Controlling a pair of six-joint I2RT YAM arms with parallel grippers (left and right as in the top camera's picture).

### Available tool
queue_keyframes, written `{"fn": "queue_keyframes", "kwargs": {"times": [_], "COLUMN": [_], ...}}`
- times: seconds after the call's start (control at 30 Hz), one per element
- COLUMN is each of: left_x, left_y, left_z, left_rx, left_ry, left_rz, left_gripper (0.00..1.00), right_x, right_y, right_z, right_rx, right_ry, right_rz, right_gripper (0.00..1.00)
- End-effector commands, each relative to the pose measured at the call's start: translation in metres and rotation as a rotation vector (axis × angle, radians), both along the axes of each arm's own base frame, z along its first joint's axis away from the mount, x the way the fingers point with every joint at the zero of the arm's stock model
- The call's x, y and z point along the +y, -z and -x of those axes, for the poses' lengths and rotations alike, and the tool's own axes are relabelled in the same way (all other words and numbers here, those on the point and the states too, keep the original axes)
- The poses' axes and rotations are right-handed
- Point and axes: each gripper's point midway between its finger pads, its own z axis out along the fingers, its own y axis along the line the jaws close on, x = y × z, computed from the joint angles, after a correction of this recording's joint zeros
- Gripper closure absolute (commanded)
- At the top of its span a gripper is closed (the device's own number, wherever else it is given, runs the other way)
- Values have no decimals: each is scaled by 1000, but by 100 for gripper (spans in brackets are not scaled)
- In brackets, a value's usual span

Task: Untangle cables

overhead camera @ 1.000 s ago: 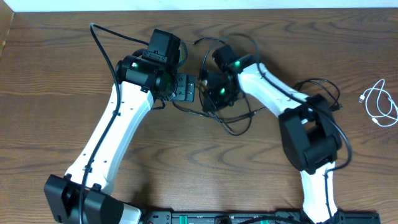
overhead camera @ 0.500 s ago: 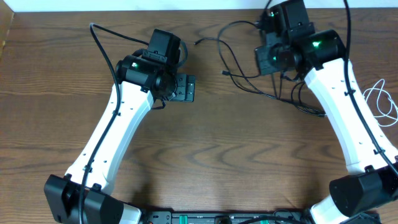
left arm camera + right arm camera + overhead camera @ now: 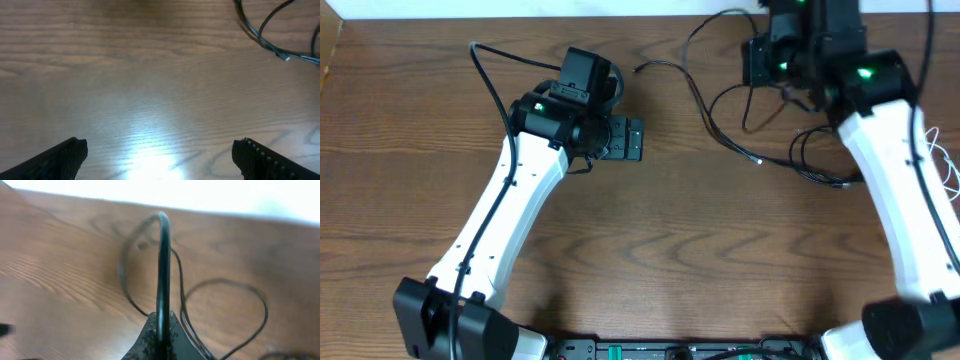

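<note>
From overhead: finds the black cables [image 3: 724, 142] in crossing loops at the far right of the table [image 3: 670, 260], close under the right gripper [image 3: 758, 62] and well apart from the left gripper [image 3: 625, 140]. Finds the white cord [image 3: 951, 178] at the right edge, mostly hidden by the arm and seemingly clear of the black ones. Reads as an early stage (a judgement only): white cord perhaps set aside, black loops not yet drawn apart and laid out singly.

From the left wrist: shows the left gripper [image 3: 160, 147] spread wide and released, holding nothing, with only bare wood between the fingers. Catches a bend of the black cables [image 3: 265, 40] in the top right corner, well away.

From the right wrist: shows the right gripper [image 3: 160, 332] clenched on one of the black cables [image 3: 161, 265], pinched between closed fingertips and arching up above the wood. Catches more loops lying beyond. Cannot tell which strand of the tangle.
</note>
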Motion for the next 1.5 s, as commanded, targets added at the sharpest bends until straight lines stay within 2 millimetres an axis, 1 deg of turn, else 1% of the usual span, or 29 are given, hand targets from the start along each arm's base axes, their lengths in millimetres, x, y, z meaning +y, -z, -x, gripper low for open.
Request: {"fn": "queue_keyframes", "kwargs": {"times": [0.0, 0.07, 0.1, 0.13, 0.17, 0.23, 0.3, 0.33, 0.4, 0.43, 0.5, 0.57, 0.67, 0.77, 0.83, 0.87, 0.9, 0.93, 0.97, 1.03, 1.13, 1.2, 1.3, 1.37, 1.43, 1.47], "left_x": [-25, -39, -49, -58, -69, -83, -103, -114, -134, -142, -153, -162, -167, -175, -182, -183, -183, -182, -179, -171, -172, -174, -177, -179, -179, -179], "left_y": [4, 0, -4, -8, -16, -25, -37, -41, -47, -48, -49, -54, -64, -84, -108, -116, -124, -127, -132, -139, -155, -160, -161, -158, -162, -165], "left_z": [-1, -5, -9, -11, -13, -14, -12, -7, 5, 11, 22, 30, 23, 10, -2, -7, -15, -20, -30, -47, -55, -60, -65, -67, -68, -68], "left_rx": [7, -18, -41, -58, -86, -123, -188, -218, -266, -286, -309, -335, -398, -463, -518, -533, -553, -565, -587, -623, -662, -685, -701, -692, -701, -708], "left_ry": [60, 94, 125, 150, 188, 234, 341, 408, 525, 579, 666, 735, 748, 698, 633, 599, 548, 518, 450, 332, 283, 272, 268, 260, 257, 255], "left_rz": [129, 203, 262, 303, 356, 400, 434, 445, 452, 442, 445, 464, 475, 532, 609, 635, 654, 657, 653, 650, 705, 729, 750, 759, 772, 781], "left_gripper": [2, 2, 2, 2, 2, 2, 2, 2, 2, 2, 2, 2, 2, 2, 2, 2, 2, 2, 2, 2, 2, 2, 2, 2, 1, 4], "right_x": [1, -2, -4, -6, -8, -10, -9, -7, -6, -6, -15, -18, -16, -16, -16, -16, -16, -16, -15, -7, 2, 8, 17, 19, 21, 24], "right_y": [-68, -88, -105, -119, -129, -148, -167, -175, -185, -186, -185, -184, -186, -190, -192, -193, -194, -195, -197, -203, -213, -220, -225, -226, -229, -232], "right_z": [30, 39, 48, 55, 61, 71, 79, 82, 82, 80, 74, 72, 73, 73, 73, 73, 73, 73, 73, 77, 82, 87, 95, 96, 98, 101], "right_rx": [-165, -219, -262, -291, -313, -351, -385, -404, -435, -439, -438, -421, -378, -381, -382, -378, -379, -379, -379, -379, -372, -369, -348, -331, -330, -335], "right_ry": [-49, -49, -44, -35, -26, -8, -5, -18, -23, -16, 50, 86, 109, 117, 121, 126, 127, 129, 131, 83, 31, -9, -72, -78, -96, -117], "right_rz": [-57, -71, -93, -117, -140, -193, -261, -287, -312, -313, -308, -337, -428, -453, -473, -485, -492, -499, -512, -551, -618, -654, -698, -721, -734, -741], "right_gripper": [99, 99, 99, 99, 99, 99, 99, 99, 99, 99, 99, 99, 99, 99, 99, 99, 99, 99, 99, 99, 99, 99, 99, 99, 99, 99]}}
